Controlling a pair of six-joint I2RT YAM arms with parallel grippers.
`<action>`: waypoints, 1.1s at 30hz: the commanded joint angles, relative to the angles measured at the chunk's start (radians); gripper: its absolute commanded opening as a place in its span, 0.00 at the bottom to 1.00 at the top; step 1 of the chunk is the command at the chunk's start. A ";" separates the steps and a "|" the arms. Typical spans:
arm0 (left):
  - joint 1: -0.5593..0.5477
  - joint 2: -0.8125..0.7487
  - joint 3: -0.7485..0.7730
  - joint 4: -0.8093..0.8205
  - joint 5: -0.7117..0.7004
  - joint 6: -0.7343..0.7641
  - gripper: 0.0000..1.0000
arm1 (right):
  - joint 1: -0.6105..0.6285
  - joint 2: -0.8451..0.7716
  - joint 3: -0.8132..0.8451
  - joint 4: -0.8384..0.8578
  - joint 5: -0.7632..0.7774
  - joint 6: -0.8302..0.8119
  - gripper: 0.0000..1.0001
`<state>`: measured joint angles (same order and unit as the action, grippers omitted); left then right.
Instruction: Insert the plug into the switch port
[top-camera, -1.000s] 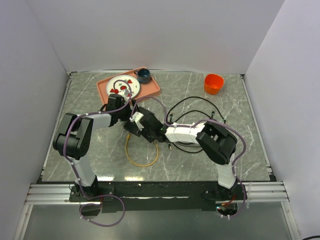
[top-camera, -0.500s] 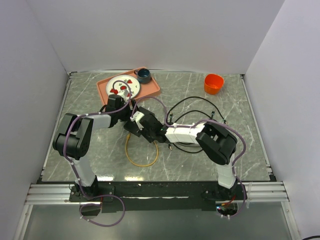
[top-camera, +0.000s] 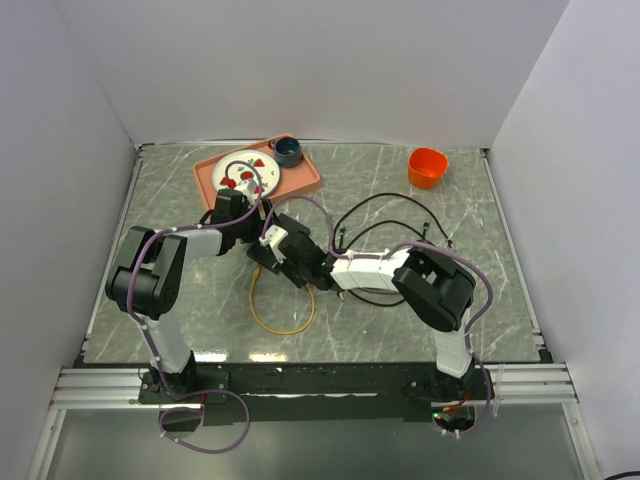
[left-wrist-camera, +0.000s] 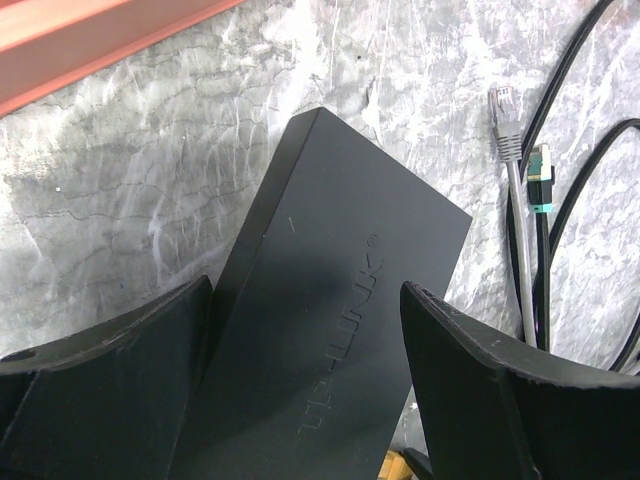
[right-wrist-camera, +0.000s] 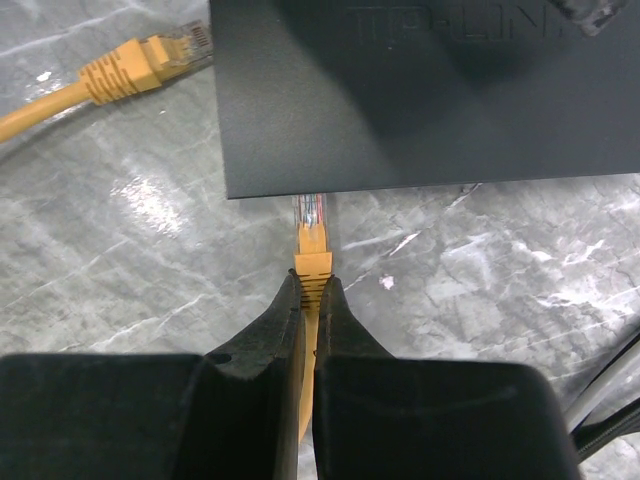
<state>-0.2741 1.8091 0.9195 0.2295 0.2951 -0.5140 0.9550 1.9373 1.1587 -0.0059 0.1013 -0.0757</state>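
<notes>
Right wrist: right pincer (right-wrist-camera: 308, 300) pinches plug (right-wrist-camera: 311, 225), tip at switch (right-wrist-camera: 420, 100) edge dead ahead; left pincer (left-wrist-camera: 305, 295) straddles switch, grip unclear.

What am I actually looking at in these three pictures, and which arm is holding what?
Two robot arms are bolted at the near edge of a grey marble table. The wide picture looks down from above and behind them, with the left arm on the left and the right arm on the right. The other two pictures come from a camera on each wrist, looking past that arm's own fingers. The left arm's fingers clasp the flat black rectangular switch box by its sides. The right arm's fingers are shut on an orange network cable just behind its clear-tipped plug. The plug's tip is at the box's edge; whether it has entered a port cannot be seen. Also lying there are loose black cables, a salmon tray with dishes and an orange cup.
</notes>
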 joint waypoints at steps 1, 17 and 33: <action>-0.007 0.029 -0.022 -0.027 0.047 -0.021 0.83 | 0.021 -0.061 -0.005 0.070 0.014 0.001 0.00; -0.008 0.021 -0.037 -0.029 0.052 -0.020 0.83 | 0.021 -0.035 0.036 0.044 0.047 0.008 0.00; -0.025 -0.017 -0.085 0.001 0.091 -0.058 0.83 | 0.022 0.051 0.105 0.026 0.038 0.050 0.00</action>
<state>-0.2737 1.8069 0.8776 0.3073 0.3248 -0.5392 0.9691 1.9629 1.2049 -0.0364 0.1295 -0.0490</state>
